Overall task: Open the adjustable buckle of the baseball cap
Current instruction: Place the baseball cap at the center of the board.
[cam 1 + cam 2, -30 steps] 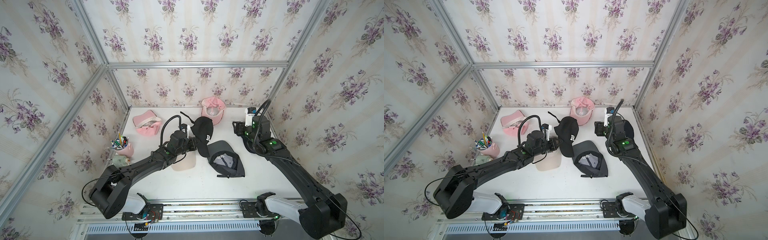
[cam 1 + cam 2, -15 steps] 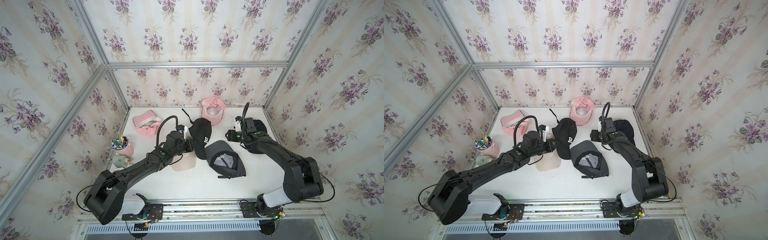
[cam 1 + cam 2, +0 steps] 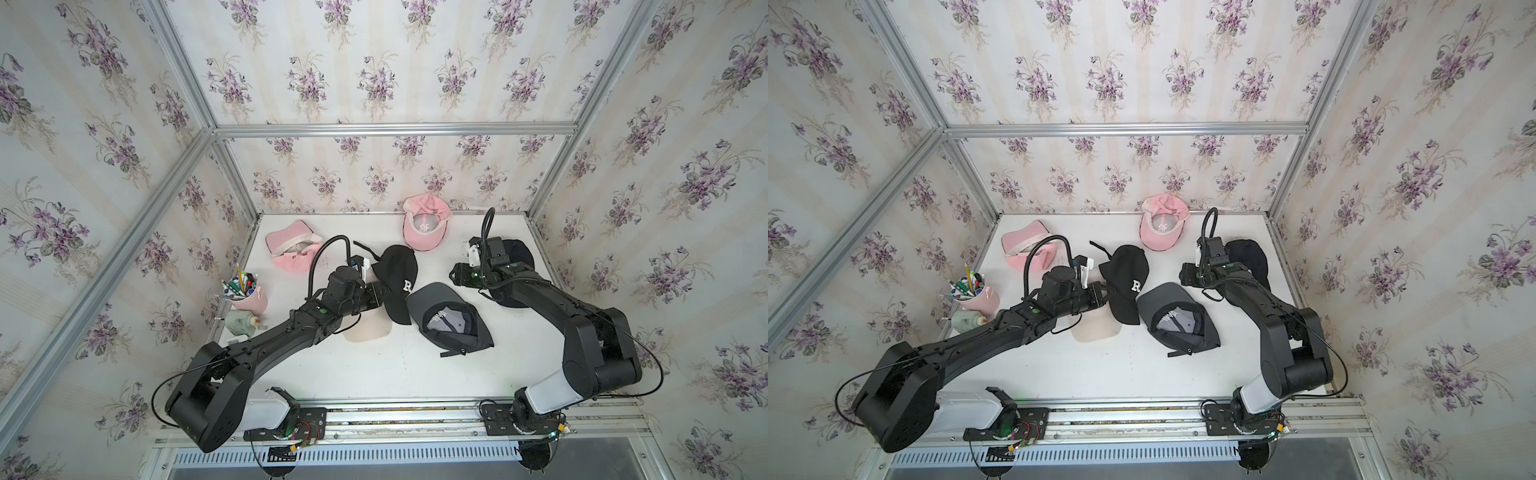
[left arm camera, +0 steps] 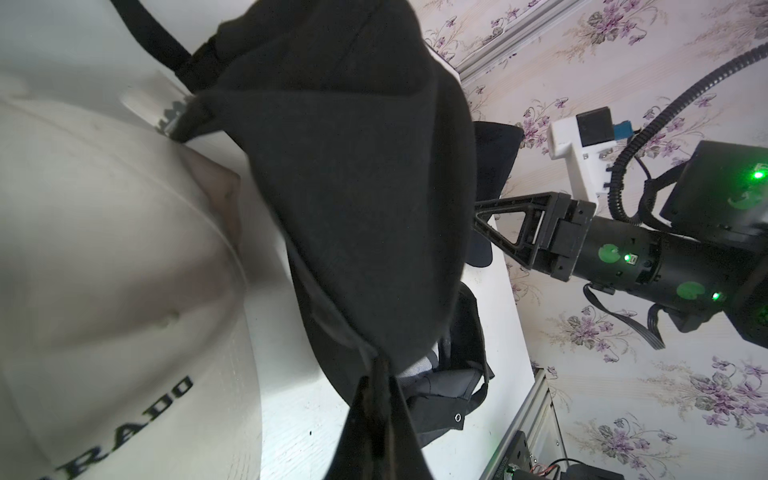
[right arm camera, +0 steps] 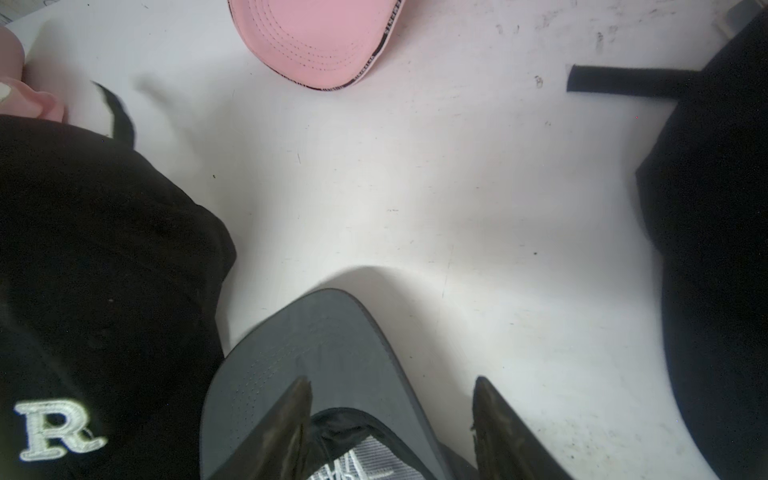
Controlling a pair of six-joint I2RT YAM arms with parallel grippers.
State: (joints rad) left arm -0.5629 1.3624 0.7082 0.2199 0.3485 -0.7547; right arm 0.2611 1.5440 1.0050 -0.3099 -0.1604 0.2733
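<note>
Left wrist view shows the left pincer (image 4: pixel 376 370) clenched on the edge of the black baseball cap (image 4: pixel 353 187) with the white R, which sits in the middle of the desk (image 3: pixel 374 374) between a beige cap (image 4: pixel 104 249) and an upturned grey cap (image 3: pixel 432 299). The right pincer (image 5: pixel 392 380) stands released, jaws apart above the grey cap's brim, with a plain dark cap (image 5: pixel 715 249) beside it.

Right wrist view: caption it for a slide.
Open right gripper above the gray cap; black R cap and pink cap nearby.
</note>
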